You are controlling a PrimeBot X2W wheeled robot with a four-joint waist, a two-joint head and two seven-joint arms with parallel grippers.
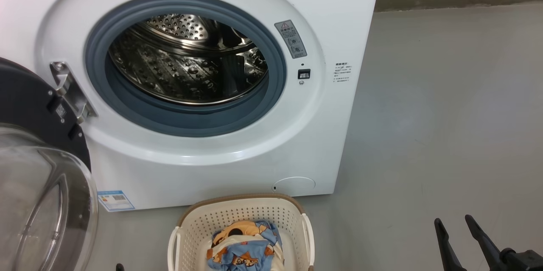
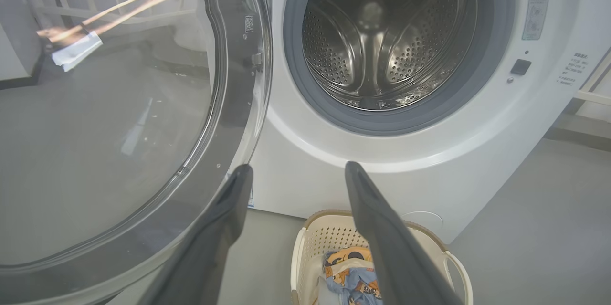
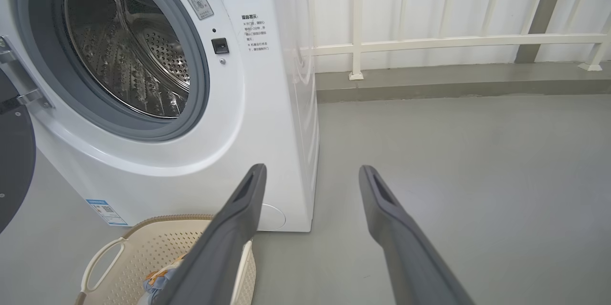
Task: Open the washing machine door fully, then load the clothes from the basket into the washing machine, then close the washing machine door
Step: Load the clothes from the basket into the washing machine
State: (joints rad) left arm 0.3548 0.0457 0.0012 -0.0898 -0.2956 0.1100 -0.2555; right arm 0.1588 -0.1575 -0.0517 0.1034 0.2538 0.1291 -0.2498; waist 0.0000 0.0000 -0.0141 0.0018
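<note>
The washing machine point(image 1: 212, 169) stands with its door point(image 1: 42, 203) swung wide to the left, the glass bowl facing me. Its steel drum point(image 1: 186, 63) holds nothing. On the floor in front sits the basket point(image 1: 237, 213) with the light-blue and cream clothes point(image 1: 244, 247) in it. My right gripper point(image 1: 453, 221) hangs open over bare floor to the right of the basket. In the left wrist view my left gripper point(image 2: 298, 167) is open, above the basket point(image 2: 329, 233) and clothes point(image 2: 348, 271), beside the door point(image 2: 119, 128). The right gripper point(image 3: 312, 170) is open with nothing between its fingers.
Grey floor point(image 1: 445, 114) stretches to the right of the machine. A white railing point(image 3: 453, 40) and a grey kerb point(image 3: 429, 83) run behind it. Through the door glass I see a pale stick with a white cloth point(image 2: 76, 49).
</note>
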